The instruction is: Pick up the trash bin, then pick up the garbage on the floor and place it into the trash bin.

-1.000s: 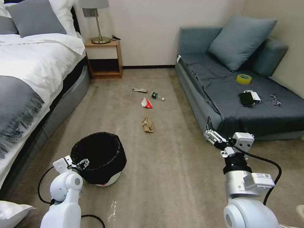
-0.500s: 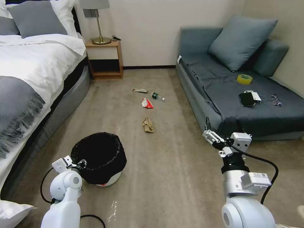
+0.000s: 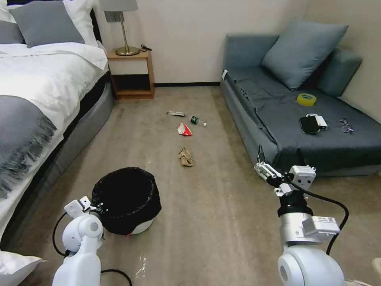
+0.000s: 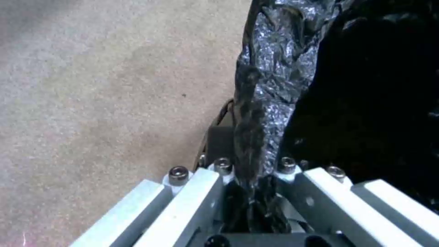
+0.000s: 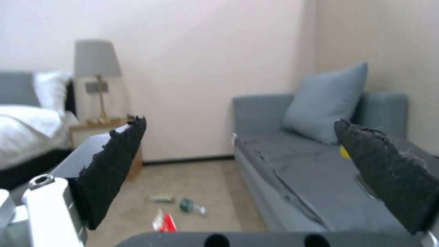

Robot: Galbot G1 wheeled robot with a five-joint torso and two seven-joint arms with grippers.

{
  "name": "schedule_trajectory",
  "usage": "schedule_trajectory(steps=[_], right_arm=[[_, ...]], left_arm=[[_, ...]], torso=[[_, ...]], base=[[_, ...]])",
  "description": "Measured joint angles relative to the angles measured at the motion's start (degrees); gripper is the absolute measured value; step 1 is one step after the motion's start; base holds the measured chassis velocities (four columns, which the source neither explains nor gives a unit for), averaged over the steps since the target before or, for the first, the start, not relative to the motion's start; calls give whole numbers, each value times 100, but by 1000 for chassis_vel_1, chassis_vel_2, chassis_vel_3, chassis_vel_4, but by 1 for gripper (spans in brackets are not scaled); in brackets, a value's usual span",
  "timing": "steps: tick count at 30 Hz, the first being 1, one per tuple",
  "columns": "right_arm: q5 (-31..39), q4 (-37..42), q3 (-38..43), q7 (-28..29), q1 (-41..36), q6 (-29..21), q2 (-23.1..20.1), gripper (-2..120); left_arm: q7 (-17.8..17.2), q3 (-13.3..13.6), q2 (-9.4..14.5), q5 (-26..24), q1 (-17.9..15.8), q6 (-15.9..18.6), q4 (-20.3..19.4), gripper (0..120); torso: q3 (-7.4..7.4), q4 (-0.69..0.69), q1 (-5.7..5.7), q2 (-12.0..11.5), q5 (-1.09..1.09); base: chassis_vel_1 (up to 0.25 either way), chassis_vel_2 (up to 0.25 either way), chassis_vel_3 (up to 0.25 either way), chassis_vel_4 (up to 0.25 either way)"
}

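Note:
The trash bin [image 3: 127,198], white with a black bag over its rim, stands on the carpet at the lower left. My left gripper [image 3: 98,206] is shut on its near rim; in the left wrist view the gripper [image 4: 249,164] pinches the bag-covered bin edge [image 4: 274,85]. The garbage lies farther ahead on the floor: crumpled brown paper [image 3: 185,157], a red-and-white packet [image 3: 183,129], a small bottle [image 3: 196,120] and a flat wrapper [image 3: 175,113]. My right gripper [image 3: 280,155] hangs open and empty beside the sofa front, its black fingers wide apart [image 5: 249,151].
A bed [image 3: 35,103] runs along the left, with a nightstand [image 3: 131,73] and lamp at the back wall. A grey sofa [image 3: 301,115] on the right holds a yellow tape roll [image 3: 306,99], a phone [image 3: 308,124] and glasses [image 3: 345,125]. A white pillow [image 3: 16,266] lies at my lower left.
The left gripper's fingers have sunk onto the bin's rim, and the bin has shifted slightly to the right. The right arm has barely moved.

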Motion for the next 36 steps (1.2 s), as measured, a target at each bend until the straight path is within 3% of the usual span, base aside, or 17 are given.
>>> schedule_trajectory(steps=[2,7,12,17,22,36], right_arm=[[202,-48,63,-108,23,284,-32,100],[453,-53,213,-206,72,420,-98,100],[666,-67,308,-218,143,561,-147,100],[687,-113,303,-259,164,618,-141,100],[719,-169,282,-389,184,628,-113,100],[716,-225,285,-665,108,788,-55,100]], left_arm=[[-2,-2,-49,73,59,-7,-210,2],[138,-19,-125,454,234,-44,-762,2],[553,-79,-217,1338,657,-56,-1622,1],[881,-203,-266,2025,954,-71,-2021,1],[1011,-261,-276,2231,1076,-87,-2181,1],[1082,-247,-324,2319,1040,-260,-2060,1]], torso=[[1,-1,0,-1,-5],[0,0,0,-1,2],[0,1,0,-1,5],[0,1,0,-1,6],[0,1,0,-1,5],[-2,1,-1,0,5]], base=[[0,0,0,0],[0,0,0,0],[0,0,0,0],[0,0,0,0],[0,0,0,0],[-9,5,8,-9]])
